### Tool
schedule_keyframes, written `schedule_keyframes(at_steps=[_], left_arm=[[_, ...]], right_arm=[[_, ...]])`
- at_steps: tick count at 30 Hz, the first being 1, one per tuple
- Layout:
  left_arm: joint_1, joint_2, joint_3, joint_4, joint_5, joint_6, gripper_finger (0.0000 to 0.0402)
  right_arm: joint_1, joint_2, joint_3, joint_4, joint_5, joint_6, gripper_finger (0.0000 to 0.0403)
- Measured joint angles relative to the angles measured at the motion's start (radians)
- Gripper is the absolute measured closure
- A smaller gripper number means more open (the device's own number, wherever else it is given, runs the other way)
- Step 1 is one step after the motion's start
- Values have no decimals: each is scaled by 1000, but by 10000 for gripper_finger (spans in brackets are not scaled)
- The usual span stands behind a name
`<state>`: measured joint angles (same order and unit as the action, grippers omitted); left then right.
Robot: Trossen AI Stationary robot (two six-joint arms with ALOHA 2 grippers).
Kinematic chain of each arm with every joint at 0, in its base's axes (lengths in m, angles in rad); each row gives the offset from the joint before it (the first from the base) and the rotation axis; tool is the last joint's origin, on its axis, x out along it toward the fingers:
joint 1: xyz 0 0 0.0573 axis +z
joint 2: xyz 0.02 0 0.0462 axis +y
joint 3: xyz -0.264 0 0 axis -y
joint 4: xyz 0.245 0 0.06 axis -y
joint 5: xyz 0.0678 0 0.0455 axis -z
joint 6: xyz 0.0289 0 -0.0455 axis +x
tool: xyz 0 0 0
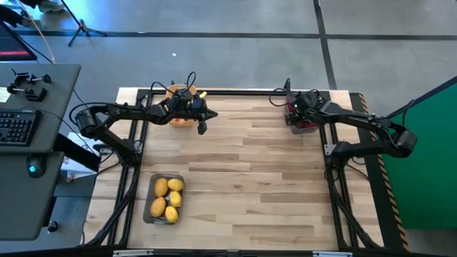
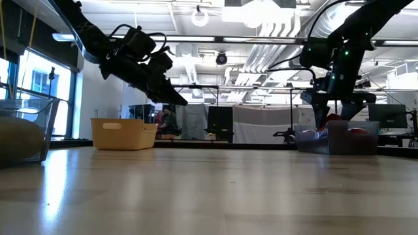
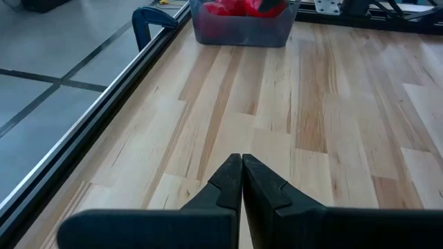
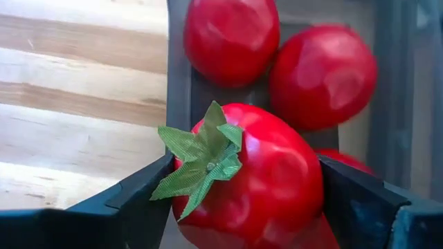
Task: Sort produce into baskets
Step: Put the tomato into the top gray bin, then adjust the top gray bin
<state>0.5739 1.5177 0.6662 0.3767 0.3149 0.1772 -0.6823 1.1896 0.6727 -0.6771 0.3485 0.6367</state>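
My right gripper [image 4: 246, 180] is over the dark grey tray [image 1: 305, 123] at the table's far right, opening around a round red fruit with a green top [image 4: 256, 173]. Other red fruits [image 4: 322, 72] lie in that tray below it. My left gripper [image 3: 241, 169] is shut and empty above the table, just right of the yellow-orange basket [image 1: 178, 113] at the far left; it also shows in the high view [image 1: 202, 127]. A second grey tray [image 1: 166, 200] at the near left holds several yellow lemons [image 1: 168, 197]. My right gripper is opening, with the red fruit's two opposite sides [image 4: 311, 173] between its two fingers [image 4: 142, 194]. The fingers come from above, pointing down into the tray. The fruit's green top [image 4: 204, 155] faces up toward the wrist. Whether the fruit rests on the fruits below, I cannot tell.
The table is framed by a dark metal rail [image 3: 83, 117]. Bare wood [image 1: 250, 178] lies between the three containers. A desk with a keyboard [image 1: 18, 125] stands left of the table.
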Motion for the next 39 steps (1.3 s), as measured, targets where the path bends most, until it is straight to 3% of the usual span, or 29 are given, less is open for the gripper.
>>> schedule_keyframes(at_steps=[25,29,33,39], left_arm=[[0,0,0,-41,-1,10,385],[2,0,0,-21,-6,15,388],[5,0,0,-11,-6,10,399],[5,0,0,4,-7,10,401]], right_arm=[[0,0,2,-1,-27,-111,77],[0,1,58,-50,-27,-163,85],[10,1,118,-20,-28,-240,152],[-13,67,116,177,-98,-366,351]])
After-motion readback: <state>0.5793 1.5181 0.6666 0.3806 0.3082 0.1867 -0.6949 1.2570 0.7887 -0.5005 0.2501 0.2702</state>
